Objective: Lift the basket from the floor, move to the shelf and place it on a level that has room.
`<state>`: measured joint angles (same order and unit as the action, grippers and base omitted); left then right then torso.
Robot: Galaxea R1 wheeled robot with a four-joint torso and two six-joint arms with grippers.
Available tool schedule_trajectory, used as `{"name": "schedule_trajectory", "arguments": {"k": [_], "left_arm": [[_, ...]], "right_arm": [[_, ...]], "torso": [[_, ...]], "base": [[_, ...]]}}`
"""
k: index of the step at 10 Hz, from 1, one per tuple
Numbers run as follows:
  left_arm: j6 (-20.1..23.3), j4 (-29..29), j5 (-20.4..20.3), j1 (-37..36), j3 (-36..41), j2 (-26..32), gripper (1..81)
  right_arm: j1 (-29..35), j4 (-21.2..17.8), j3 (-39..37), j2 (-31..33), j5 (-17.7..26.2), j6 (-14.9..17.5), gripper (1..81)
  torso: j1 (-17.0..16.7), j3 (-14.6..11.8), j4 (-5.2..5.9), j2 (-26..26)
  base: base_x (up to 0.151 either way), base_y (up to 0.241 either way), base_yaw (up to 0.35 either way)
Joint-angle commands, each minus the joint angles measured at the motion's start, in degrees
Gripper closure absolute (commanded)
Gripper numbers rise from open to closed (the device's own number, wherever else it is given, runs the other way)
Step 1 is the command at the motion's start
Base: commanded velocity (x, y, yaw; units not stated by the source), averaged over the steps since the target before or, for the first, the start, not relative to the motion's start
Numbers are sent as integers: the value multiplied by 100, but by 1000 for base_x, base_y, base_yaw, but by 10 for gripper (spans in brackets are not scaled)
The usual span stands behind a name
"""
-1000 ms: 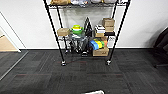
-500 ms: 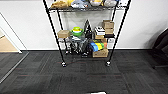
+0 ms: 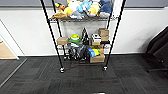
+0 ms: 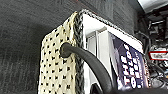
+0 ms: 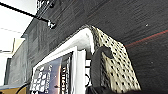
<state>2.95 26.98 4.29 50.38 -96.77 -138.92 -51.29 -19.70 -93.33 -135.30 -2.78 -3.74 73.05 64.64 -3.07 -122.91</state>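
**Basket aloft, shelf ahead**

Facing the shelf [image 3: 85, 37] across grey carpet floor [image 3: 82, 80], the head view placed the rack at twelve o'clock, its casters resting on the tiles. A tier of plush toys [image 3: 82, 8] sat high in the picture; below it were cardboard boxes [image 3: 62, 40], a green toy [image 3: 74, 37] and other small goods, with a larger box [image 3: 97, 58] near the five o'clock caster. A dark chair [image 3: 158, 47] stood at three o'clock.

The left wrist view showed the basket [image 4: 58, 65] close up, its cream weave and dark rim above the carpet, a dark loop handle [image 4: 87, 62] curving from its end wall. The right wrist view showed the basket's other end [image 5: 112, 62] with its handle [image 5: 98, 65], and books with dark printed covers packed inside. Whether either gripper was clamped or parted could not be told.
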Motion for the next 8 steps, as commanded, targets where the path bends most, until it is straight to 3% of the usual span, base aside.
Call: {"name": "schedule_trajectory", "arguments": {"k": [1, 2, 4, 8], "left_arm": [[13, -35, 256, -613, 308, 251, 811], [13, -35, 256, -613, 333, 276, 811], [21, -43, 256, -569, 500, 434, 811], [39, -79, 248, -314, 711, 813, 811]], "right_arm": [[544, -113, 273, 308, 14, -39, 811], [518, -105, 255, 308, 14, -30, 811], [483, -70, 273, 308, 14, -21, 811], [228, -51, 474, 317, 58, -12, 811]], "torso": [[-356, -291, -279, 553], [-480, -125, -118, 744], [-660, -243, -284, 1010], [-1162, -269, -297, 1790]], "base": [[0, 0, 0], [0, 0, 0], [0, 0, 0], [0, 0, 0]]}}
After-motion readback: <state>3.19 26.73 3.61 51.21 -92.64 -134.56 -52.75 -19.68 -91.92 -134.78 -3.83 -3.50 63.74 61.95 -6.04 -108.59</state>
